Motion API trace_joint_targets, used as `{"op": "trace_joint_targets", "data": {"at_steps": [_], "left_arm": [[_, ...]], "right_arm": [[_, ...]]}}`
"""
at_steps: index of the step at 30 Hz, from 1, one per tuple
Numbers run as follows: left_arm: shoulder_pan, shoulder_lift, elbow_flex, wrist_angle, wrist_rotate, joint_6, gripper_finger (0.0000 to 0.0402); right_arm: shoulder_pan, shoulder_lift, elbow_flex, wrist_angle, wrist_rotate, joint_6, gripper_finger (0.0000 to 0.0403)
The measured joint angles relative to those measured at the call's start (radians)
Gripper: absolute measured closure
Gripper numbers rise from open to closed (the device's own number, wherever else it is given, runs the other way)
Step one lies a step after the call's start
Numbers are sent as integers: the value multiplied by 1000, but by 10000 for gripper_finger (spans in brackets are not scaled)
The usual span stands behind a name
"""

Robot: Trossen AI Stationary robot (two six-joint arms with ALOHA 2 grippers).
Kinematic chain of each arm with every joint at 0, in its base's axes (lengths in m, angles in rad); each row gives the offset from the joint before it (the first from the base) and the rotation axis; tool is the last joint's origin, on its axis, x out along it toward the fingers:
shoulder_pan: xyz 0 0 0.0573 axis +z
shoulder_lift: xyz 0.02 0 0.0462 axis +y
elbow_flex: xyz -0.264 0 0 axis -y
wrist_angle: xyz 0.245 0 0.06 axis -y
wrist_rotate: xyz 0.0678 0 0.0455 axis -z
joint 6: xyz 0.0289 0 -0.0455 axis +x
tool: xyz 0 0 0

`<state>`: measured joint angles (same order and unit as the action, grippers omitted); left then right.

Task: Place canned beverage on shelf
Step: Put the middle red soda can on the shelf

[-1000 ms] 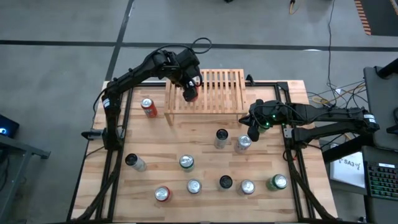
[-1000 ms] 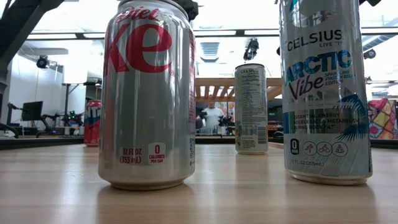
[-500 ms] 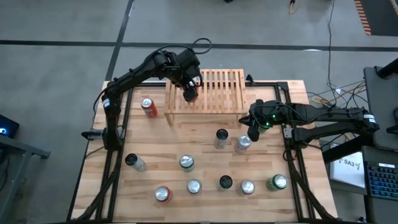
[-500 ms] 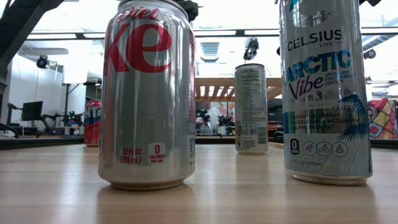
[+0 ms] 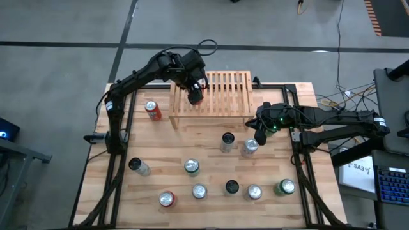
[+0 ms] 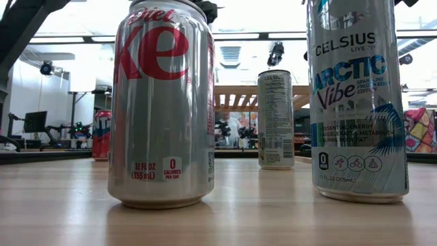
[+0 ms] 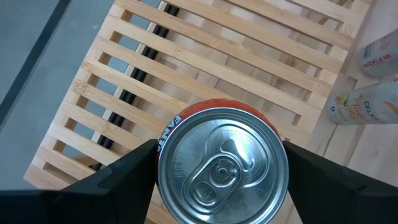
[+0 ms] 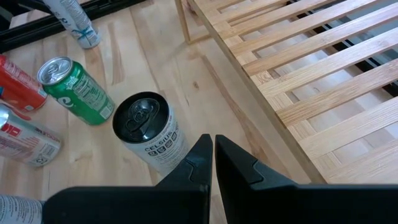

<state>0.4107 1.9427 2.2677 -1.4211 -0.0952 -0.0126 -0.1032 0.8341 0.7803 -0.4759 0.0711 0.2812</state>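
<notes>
two dark arms worked over the desk. left fingers (image 7: 217,186) gripped an orange can (image 7: 222,165) by its sides, above the shelf (image 5: 220,96) near its left end. right fingers (image 8: 213,158) were closed, empty. can looked rigid, smooth, likely slippery.

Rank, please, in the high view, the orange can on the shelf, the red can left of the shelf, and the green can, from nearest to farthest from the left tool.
1. Orange can, between the left tool's fingers, on the shelf.
2. Red can, on the table left of the shelf.
3. Green can, near right corner.
</notes>
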Motion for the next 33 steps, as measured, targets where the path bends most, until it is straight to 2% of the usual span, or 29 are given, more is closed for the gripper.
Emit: {"op": "trace_joint_targets", "data": {"at_steps": [33], "left_arm": [[0,0,-6,12,-1,6,113]], "right_arm": [[0,0,0,0,0,0,394]]}}
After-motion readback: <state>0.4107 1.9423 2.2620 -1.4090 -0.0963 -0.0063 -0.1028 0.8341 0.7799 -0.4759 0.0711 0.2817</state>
